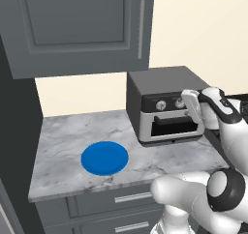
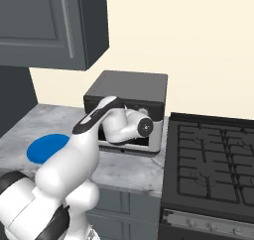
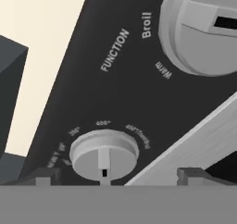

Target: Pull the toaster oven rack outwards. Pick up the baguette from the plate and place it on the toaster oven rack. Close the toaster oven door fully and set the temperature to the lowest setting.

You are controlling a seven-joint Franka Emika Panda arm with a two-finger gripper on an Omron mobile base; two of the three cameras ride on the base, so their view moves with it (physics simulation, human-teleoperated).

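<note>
White arm reaching forward, hand [image 3: 113,176] level, fingers spread wide

Tabletop [image 1: 63,136]: grey-veined marble, smooth. Plate [image 1: 104,158] on it: matt blue. Toaster oven [image 1: 162,105]: dark matt shell, silver front.

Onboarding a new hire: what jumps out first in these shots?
The white arm reaching at the toaster oven on the marble counter, its pincer open just off the temperature knob. The bare bright-blue plate lies near the counter's front edge, left of the oven. A black stovetop sits to the oven's right.
</note>
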